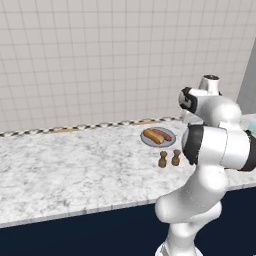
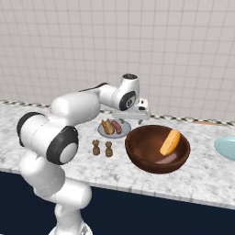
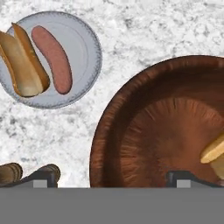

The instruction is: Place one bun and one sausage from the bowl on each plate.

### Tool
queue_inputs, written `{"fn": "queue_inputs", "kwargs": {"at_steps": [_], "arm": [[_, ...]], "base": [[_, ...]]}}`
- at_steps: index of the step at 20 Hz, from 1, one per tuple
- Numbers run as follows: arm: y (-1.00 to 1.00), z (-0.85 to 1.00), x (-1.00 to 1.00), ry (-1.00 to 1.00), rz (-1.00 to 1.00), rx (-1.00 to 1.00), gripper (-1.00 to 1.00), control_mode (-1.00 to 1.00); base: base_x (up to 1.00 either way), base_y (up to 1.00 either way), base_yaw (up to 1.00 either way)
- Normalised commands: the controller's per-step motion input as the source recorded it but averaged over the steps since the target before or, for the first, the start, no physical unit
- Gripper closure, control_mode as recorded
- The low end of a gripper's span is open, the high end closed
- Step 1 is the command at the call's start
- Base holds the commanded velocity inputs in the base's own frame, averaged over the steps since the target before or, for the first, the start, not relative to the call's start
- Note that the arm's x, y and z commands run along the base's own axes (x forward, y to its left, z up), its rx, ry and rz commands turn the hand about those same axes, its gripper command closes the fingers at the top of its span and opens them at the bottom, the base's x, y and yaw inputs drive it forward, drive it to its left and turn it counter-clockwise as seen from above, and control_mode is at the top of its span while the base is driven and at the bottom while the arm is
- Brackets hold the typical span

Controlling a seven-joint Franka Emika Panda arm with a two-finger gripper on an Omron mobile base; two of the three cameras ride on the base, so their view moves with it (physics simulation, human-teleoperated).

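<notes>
The grey plate (image 3: 85,39) holds a split bun (image 3: 22,61) and a pinkish sausage (image 3: 52,59); the same plate (image 2: 124,131) (image 1: 170,141) lies left of the bowl. The big reddish-brown bowl (image 3: 113,131) (image 2: 137,158) holds a second bun (image 2: 170,142) (image 3: 214,151) leaning on its far wall and a dark sausage (image 2: 167,159) at its bottom. My gripper (image 3: 113,179) (image 2: 133,118) hangs open above the bowl's left rim, between plate and bowl, with nothing between its fingertips (image 3: 43,177). The pale teal plate (image 2: 227,148) lies bare at the right edge.
Two small brown shakers (image 2: 102,148) (image 1: 169,158) stand on the marble counter in front of the grey plate, close to the bowl's left side. The tiled wall runs behind the counter. My own arm blocks the right part of the left base view.
</notes>
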Motion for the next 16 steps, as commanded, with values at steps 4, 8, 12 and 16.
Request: {"fn": "queue_inputs", "kwargs": {"at_steps": [4, 8, 12, 16], "arm": [[-0.97, 0.08, -0.36, -0.03, -0.22, 0.16, -1.0, -1.0], [-1.0, 0.06, -0.31, 0.0, -0.29, 0.17, -1.0, -1.0], [-1.0, 0.04, -0.02, 0.0, -0.25, 0.11, -1.0, -1.0], [-1.0, -0.05, 0.12, 0.0, -0.28, 0.06, -1.0, -1.0]], "base": [[0.0, 0.0, 0.0], [0.0, 0.0, 0.0], [0.0, 0.0, 0.0], [0.0, 0.0, 0.0]]}}
